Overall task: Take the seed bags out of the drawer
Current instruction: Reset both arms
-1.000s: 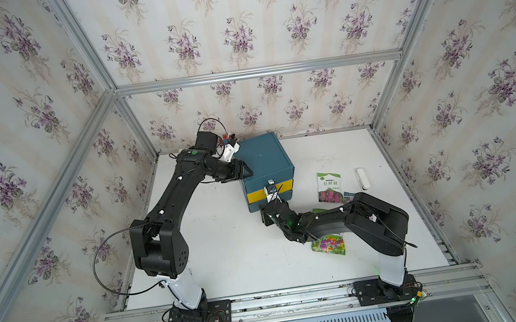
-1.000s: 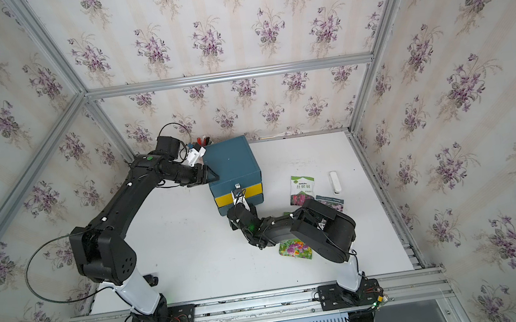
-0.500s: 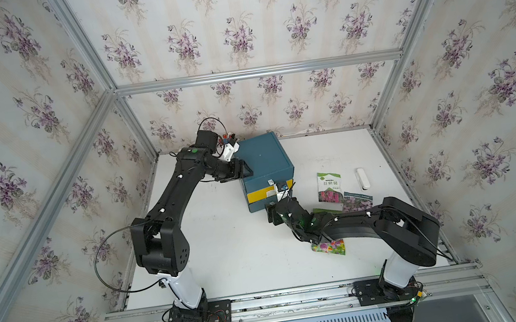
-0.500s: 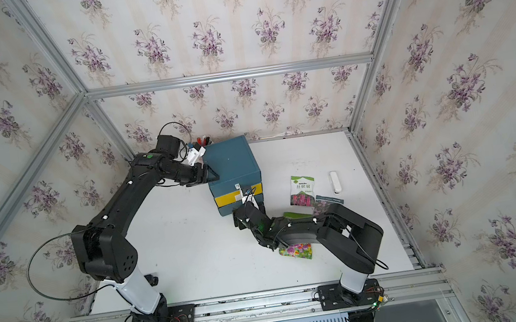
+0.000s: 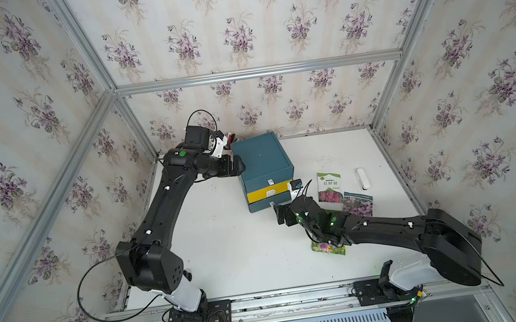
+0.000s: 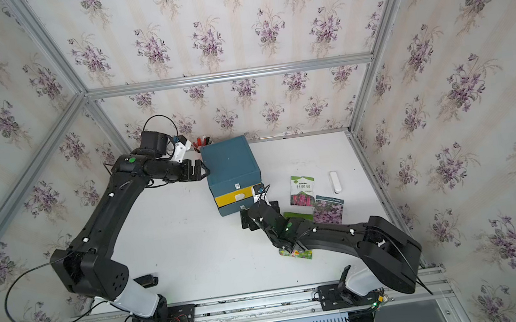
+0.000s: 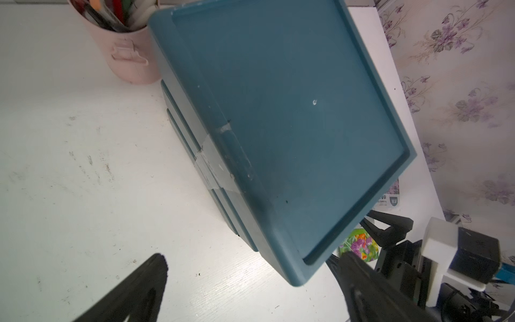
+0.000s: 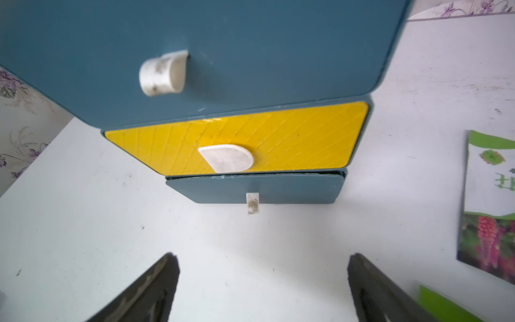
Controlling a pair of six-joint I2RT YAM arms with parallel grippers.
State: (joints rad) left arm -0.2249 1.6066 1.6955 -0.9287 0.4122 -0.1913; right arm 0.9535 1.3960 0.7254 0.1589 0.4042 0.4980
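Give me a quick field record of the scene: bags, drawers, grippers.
pink-flower bag: flat on table, beside drawer unit
purple-flower bag: flat on table, next to it
third bag: on table, partly under right arm
drawers: all three fronts look shut; yellow drawer in the middle
left gripper: open, empty, at the unit's side
right gripper: open, empty, facing the drawer fronts

Purple-flower wallpaper (image 5: 234, 37) on every wall, aluminium frame rails (image 5: 256, 72) along the corners, and a white, slightly scuffed tabletop (image 5: 228, 255), all evenly lit.
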